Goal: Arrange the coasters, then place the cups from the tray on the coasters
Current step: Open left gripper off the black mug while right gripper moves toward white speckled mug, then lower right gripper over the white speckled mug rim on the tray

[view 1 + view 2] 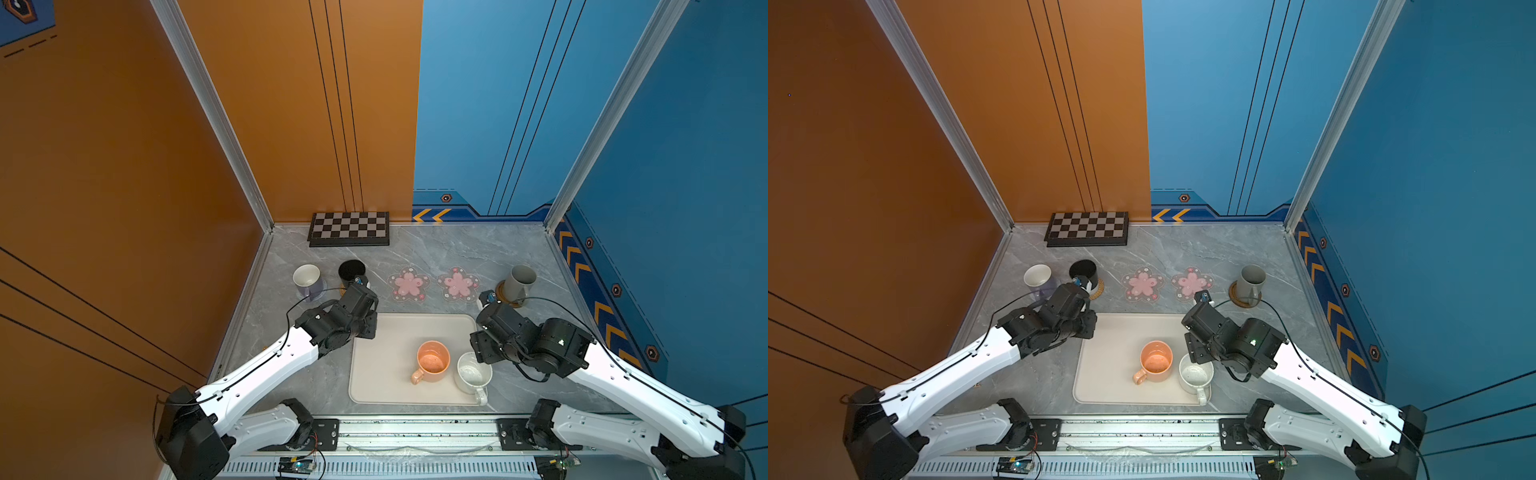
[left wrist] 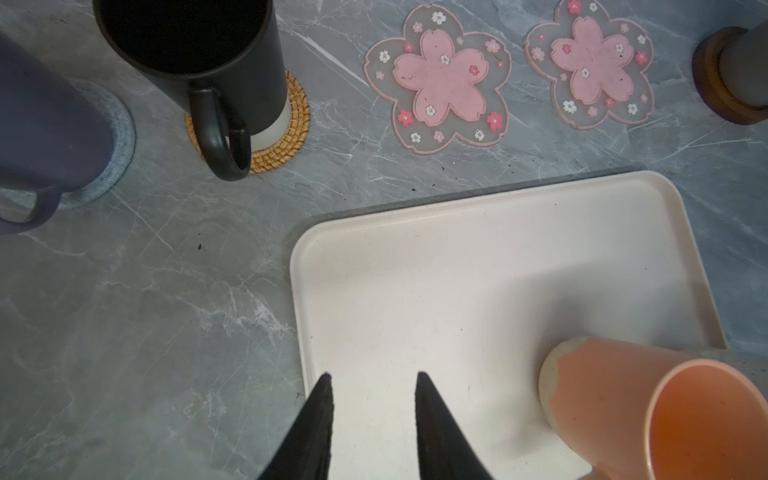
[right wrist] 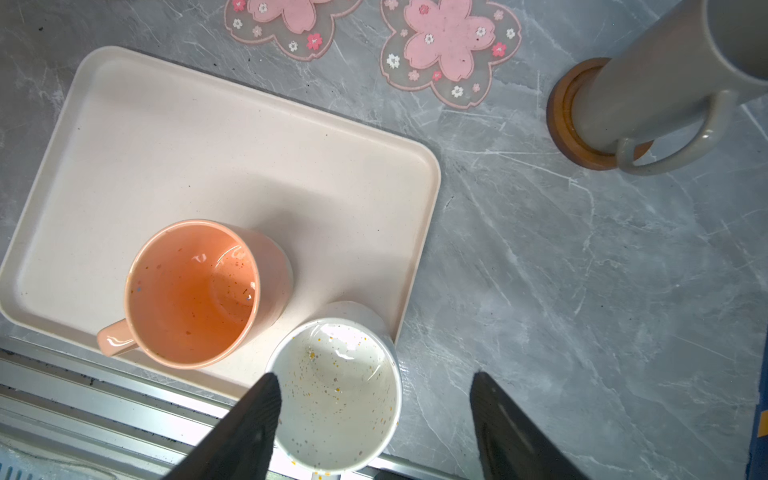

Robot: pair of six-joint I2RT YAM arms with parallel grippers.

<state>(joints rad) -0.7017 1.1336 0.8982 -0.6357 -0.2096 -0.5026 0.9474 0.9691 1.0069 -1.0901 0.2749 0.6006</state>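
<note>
Far left, the lavender mug (image 1: 306,279) stands upright on the blue coaster (image 2: 118,158), close to the left edge of the table (image 1: 436,249). Right beside it is the black mug (image 1: 351,272), planted on the rattan coaster (image 2: 274,158) with its handle turned toward the left arm. Behind them, the board (image 1: 349,229) lies against the back wall.

On to the left gripper (image 2: 372,376). It hangs over the far left corner of the tray (image 1: 382,374), fingers a modest gap apart and nothing between them.

Moving to the middle, a pink coaster (image 1: 409,284) lies flat and bare on the table just beyond the tray. The other pink coaster (image 1: 458,284) lies beside it, also bare, the two close but apart.

On the tray, two mugs stand in the near right part. The orange mug (image 1: 433,360) is upright, its handle pointing to the near left. The white mug (image 1: 473,374) sits in the near right corner, just beside the orange one, handle toward the near rim. I cannot tell whether the two touch.

The right gripper (image 3: 374,376) hovers by the tray's right edge, fingers spread wide and gripping nothing. In the wrist view one tip is over the white mug's rim, the other over bare table.

Far right, the grey mug (image 1: 521,278) stands upright on the wooden coaster (image 3: 559,120), handle facing the right arm.
</note>
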